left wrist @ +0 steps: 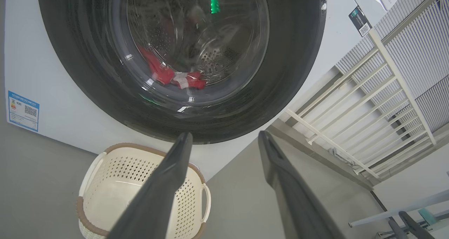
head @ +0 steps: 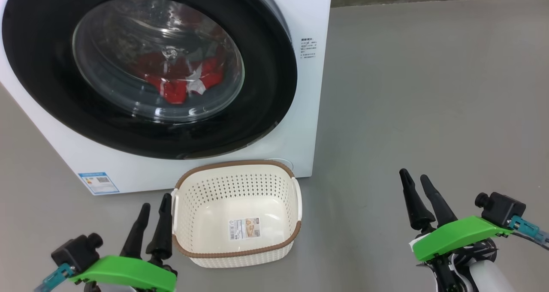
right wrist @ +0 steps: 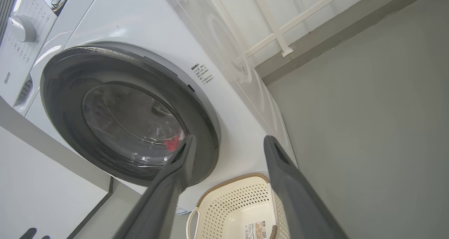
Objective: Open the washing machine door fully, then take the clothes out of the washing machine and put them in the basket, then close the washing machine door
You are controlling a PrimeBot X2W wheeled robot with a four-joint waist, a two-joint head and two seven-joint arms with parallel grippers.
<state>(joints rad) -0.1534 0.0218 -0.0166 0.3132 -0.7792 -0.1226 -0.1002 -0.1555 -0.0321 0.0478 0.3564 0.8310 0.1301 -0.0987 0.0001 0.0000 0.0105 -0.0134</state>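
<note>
Two grippers in play and both empty, fingers spread wide with nothing between them. The left gripper [head: 155, 202] hangs low in front of the washing machine [head: 309, 112], and the right gripper [head: 414, 175] sits out past the machine's front corner, over bare floor [head: 407, 90].

Step one is the step in hand, and it looks unstarted. The washing machine door [head: 150, 64] sits shut, its black rim flush against the machine's front. Behind the glass, down in the bottom of the machine, lie the clothes [head: 180, 84], a red bundle with a flash of white. The basket [head: 233, 165] waits on the floor right at the foot of the machine, under the door, with nothing in it but a sticker on its bottom.

So what does the opener call for? One gripper has to rise to the door's rim, find the edge away from the hinge and pull it round. Which edge that is, I can't say for sure. The right wrist view shows a darker stretch high on the rim that may be the catch. The swing should clear the basket and go fully wide before any reach for the red.
</note>
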